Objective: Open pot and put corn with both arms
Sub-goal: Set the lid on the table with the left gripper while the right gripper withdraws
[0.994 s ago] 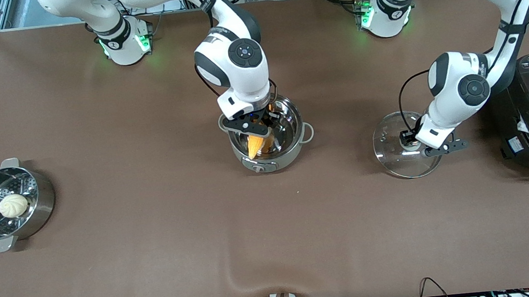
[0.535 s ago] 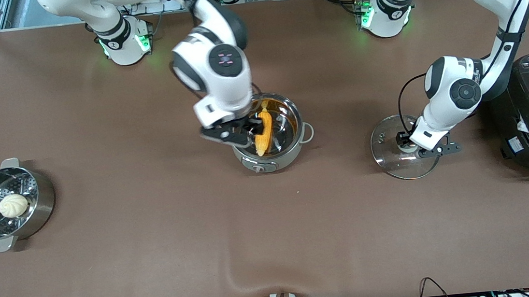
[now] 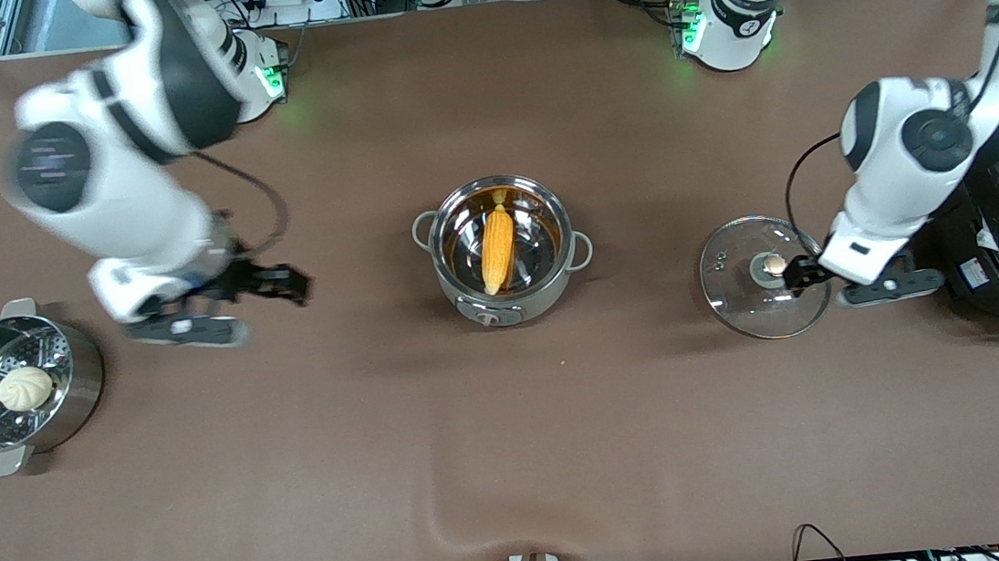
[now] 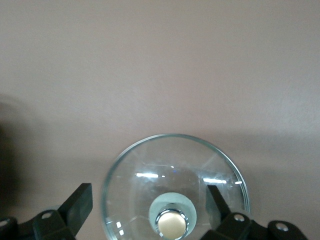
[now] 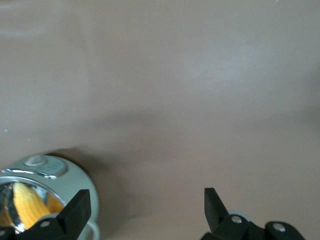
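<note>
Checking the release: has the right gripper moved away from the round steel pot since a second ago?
Yes. The right gripper has left the round steel pot, swinging toward the steamer pot.

Both arms wore glossy white shells broken by black bands at the joints; round black caps sat on the sides of the wrist joints of the right arm (image 3: 122,170) and the left arm (image 3: 918,149); thin black cables looped from each forearm to its wrist; the bases glowed green; the right gripper (image 5: 145,212) and the left gripper (image 4: 147,210) were matte black, with small silver screws near the blocky fingers.
</note>
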